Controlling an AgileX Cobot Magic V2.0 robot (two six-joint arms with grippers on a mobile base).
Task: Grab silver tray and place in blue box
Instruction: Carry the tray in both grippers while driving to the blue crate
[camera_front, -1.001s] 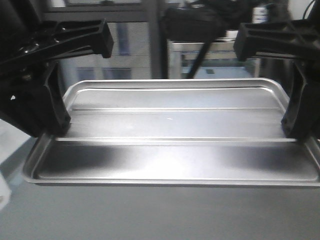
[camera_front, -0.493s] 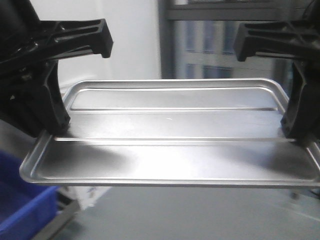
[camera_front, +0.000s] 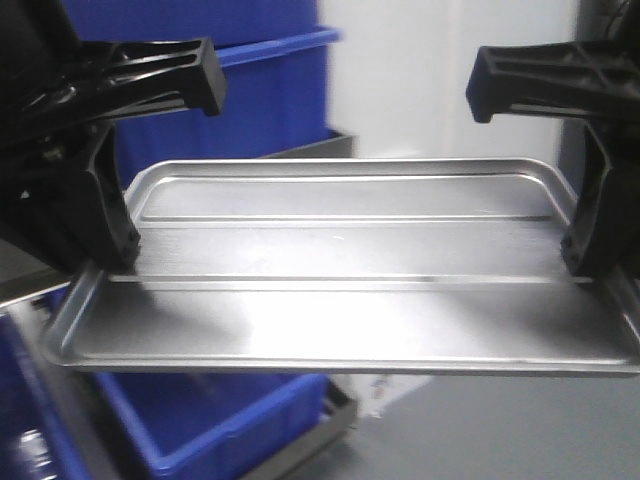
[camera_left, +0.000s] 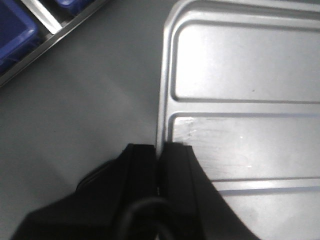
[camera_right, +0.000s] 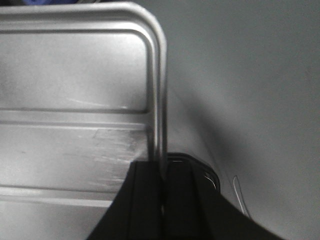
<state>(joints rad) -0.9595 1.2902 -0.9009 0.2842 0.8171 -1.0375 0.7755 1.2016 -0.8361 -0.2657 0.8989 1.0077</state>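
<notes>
Exterior front-facing view, far left: the left tool is closed on the left short rim of the silver tray.
Left wrist view: two black fingers pinch that rim, one on the outer side and one on the inner side, with no gap showing.
Tray position: it is held level in the air between both arms, its long side across the frame and its two lengthwise ridges facing up.
Below the tray, left of centre: the blue box sits lower down on a grey rack frame; the tray does not touch it and is not inside it.
Behind the tray, upper left: a second blue crate.
Ground: a grey floor surface lies under the tray's right half.
Far right: the right tool is closed on the tray's right short rim.
Right wrist view: its fingers grip the rim from both sides, just below the rounded corner.
</notes>
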